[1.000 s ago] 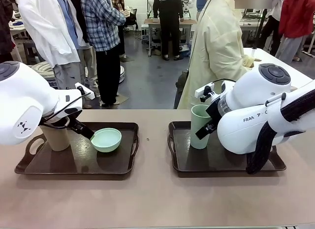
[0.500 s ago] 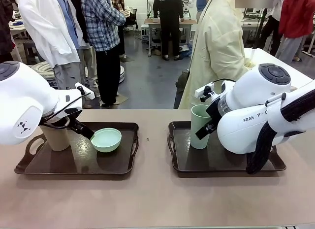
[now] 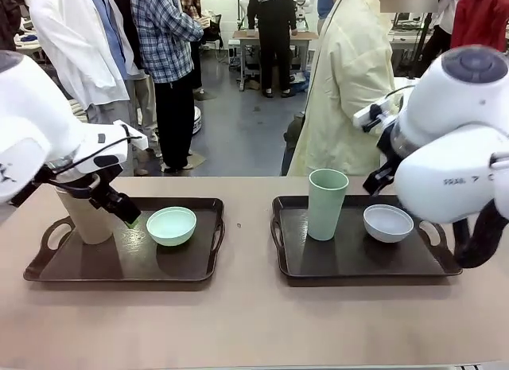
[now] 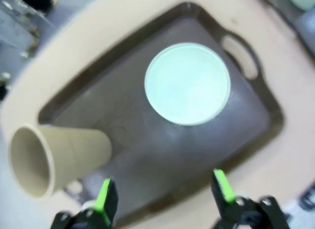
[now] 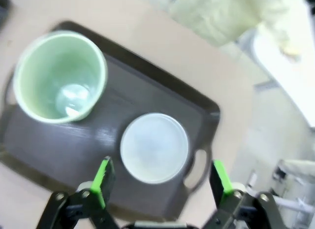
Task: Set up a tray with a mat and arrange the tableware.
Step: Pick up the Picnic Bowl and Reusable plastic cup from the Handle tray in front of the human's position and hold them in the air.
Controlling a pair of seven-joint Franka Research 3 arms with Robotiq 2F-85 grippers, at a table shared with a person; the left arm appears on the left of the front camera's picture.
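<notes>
Risk: tall tumblers tip easily. Both jaws are spread wide and hold nothing.
Left jaws hang over the left tray [image 3: 119,262], just beside the tan tumbler [image 3: 83,219], with the mint bowl [image 3: 171,225] on their other side; a sideways swing here could knock the tumbler over. Right jaws hover above the whitish bowl [image 3: 388,223] on the right tray [image 3: 342,259], pale green tumbler [image 3: 327,203] alongside; a low pass could clip its rim (mat not distinguishable from the dark tray floors).

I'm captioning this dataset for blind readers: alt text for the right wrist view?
Seen from above, a dark tray on a tan table holds an upright pale green tumbler and a whitish bowl, set apart. The open right tool hovers over the bowl.
</notes>
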